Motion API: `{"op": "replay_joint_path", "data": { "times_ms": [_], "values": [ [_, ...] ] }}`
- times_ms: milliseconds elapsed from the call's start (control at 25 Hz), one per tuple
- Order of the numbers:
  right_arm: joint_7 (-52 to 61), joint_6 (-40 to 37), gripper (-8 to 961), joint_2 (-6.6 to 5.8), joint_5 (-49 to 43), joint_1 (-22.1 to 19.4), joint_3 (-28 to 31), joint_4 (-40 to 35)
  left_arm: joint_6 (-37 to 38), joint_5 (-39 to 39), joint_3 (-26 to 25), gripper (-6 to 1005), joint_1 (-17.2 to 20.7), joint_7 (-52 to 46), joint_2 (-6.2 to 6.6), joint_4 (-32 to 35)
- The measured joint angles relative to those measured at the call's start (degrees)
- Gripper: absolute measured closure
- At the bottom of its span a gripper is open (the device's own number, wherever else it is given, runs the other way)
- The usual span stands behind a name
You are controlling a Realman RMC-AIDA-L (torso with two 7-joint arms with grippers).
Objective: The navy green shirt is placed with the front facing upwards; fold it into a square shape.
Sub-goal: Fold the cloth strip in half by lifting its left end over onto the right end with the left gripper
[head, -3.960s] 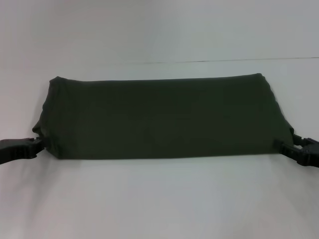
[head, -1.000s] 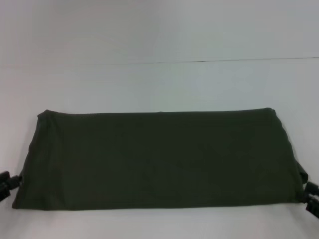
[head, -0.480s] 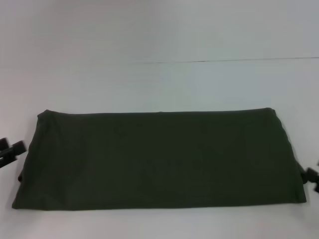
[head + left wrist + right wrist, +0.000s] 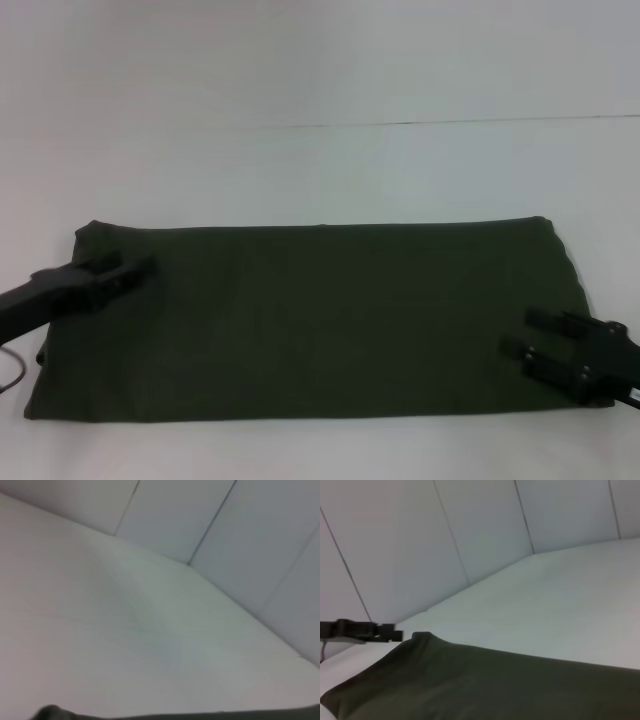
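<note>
On the white worktop [image 4: 320, 170], lying flat as a wide folded band with plain side up: the dark olive-green cotton shirt [image 4: 320, 315]. Over its far left corner, reaching in low from the left edge: the black left gripper [image 4: 140, 267], jaws open. Over its near right end: the black right gripper [image 4: 520, 332], jaws parted, holding nothing. Behind, only pale panelled wall [image 4: 470, 525].

The head camera looks forward and down at the table [image 4: 320, 170]. Both wrist cameras sit low, skimming the shirt [image 4: 485, 685] toward the wall [image 4: 470, 525].
</note>
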Motion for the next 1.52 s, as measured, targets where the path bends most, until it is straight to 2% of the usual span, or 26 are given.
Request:
{"op": "replay_joint_path", "data": {
  "times_ms": [240,600,1040,1200,1400,1520],
  "values": [
    [0.08,1.34,303,0.03,-0.04,1.9,-0.86,2.05,-9.52,-1.84,0.1,301,-2.79,0.12,-0.51,-2.76],
    [0.44,2.0,307,0.11,0.2,2.33,-0.98,3.56,-21.67,-2.06,0.19,300,-4.93,-0.07,-0.24,-6.29],
    [0.76,2.13,308,0.11,0.27,2.98,-0.7,4.2,-28.75,-2.34,1.55,301,-6.03,0.1,-0.54,-8.14],
    [0.77,2.13,308,0.1,0.27,3.43,-0.47,4.23,-25.53,-4.92,1.43,303,-5.17,0.02,-0.62,-6.84],
    [0.82,2.17,308,0.03,0.32,3.99,-0.39,4.12,-11.39,-8.04,1.07,304,-0.6,-0.76,-0.35,-1.69],
    [0.83,2.79,307,0.02,0.39,4.49,-0.35,4.18,-6.5,-8.2,0.79,305,2.42,-1.64,-0.4,0.2]
  ]
}}
